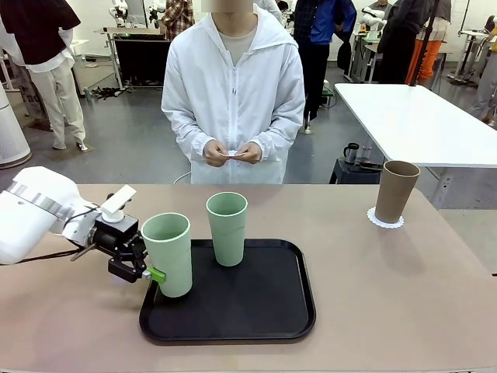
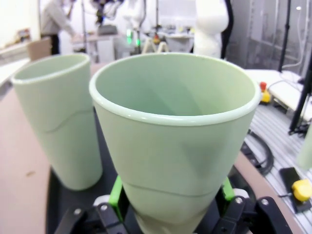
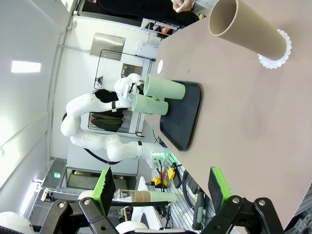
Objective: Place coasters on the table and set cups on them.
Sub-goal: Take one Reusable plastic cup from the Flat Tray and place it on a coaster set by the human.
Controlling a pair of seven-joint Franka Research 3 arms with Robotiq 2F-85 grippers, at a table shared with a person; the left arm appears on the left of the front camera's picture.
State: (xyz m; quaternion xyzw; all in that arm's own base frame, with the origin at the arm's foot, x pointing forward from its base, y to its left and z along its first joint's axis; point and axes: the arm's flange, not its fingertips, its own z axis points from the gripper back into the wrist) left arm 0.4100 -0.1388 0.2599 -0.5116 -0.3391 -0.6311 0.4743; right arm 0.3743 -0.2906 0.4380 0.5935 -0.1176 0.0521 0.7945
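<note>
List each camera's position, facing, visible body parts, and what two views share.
Front: fixed on the robot's side, facing across the table at the person's hands; left gripper clamps the near green cup.
Left wrist: on the left arm, looking along its fingers at that cup and the other green cup.
Right wrist: rolled sideways, open right gripper at bottom, facing the brown cup on its coaster.
Shared: front and right wrist both show the black tray.

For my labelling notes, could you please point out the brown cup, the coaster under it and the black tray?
brown cup [image 1: 396, 190], front view, middle of its side.
coaster [image 1: 373, 218], front view, lacy left edge.
black tray [image 1: 248, 299], front view, bare floor.
</note>
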